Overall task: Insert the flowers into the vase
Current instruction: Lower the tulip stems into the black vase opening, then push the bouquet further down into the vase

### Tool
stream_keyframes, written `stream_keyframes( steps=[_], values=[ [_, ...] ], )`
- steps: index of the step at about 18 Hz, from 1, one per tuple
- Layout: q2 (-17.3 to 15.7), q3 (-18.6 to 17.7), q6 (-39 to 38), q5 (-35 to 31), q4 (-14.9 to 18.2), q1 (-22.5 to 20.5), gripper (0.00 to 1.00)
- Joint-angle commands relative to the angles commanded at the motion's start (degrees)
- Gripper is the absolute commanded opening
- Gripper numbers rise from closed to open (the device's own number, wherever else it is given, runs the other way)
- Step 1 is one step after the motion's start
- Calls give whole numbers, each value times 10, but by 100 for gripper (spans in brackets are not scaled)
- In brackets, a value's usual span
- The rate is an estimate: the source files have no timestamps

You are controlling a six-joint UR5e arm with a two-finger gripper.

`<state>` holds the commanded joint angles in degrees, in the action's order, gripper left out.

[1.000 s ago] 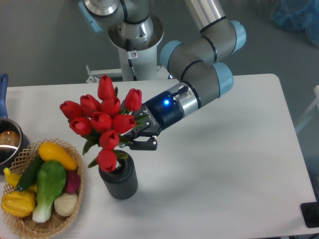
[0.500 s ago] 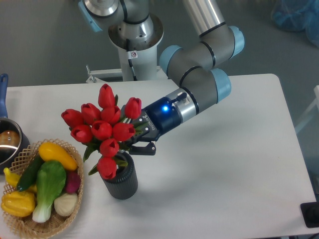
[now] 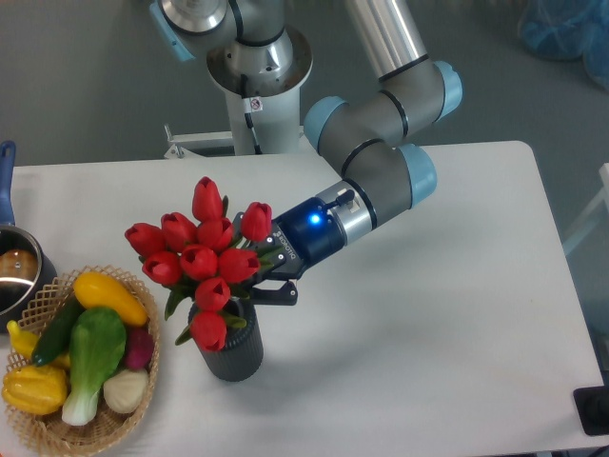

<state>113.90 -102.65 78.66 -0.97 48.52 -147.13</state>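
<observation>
Since a second ago the flowers [image 3: 203, 258] have sunk lower, their stems now seemingly inside the mouth of the vase [image 3: 229, 347], though leaves hide the entry. The hand [image 3: 263, 276] remains clamped on the stems just above the rim. The vase stands on the table [image 3: 428, 333] beside the wicker basket [image 3: 57, 419].
</observation>
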Motion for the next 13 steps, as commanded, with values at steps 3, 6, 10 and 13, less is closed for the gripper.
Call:
stream_keyframes(
  steps=[3,6,10,13],
  values=[
    [4,-11,31,0,0,-2,12],
    [12,-11,35,-4,1,-2,13],
    [16,-16,36,-4,0,-2,15],
    [23,-25,68,-4,-1,-3,15]
  ],
)
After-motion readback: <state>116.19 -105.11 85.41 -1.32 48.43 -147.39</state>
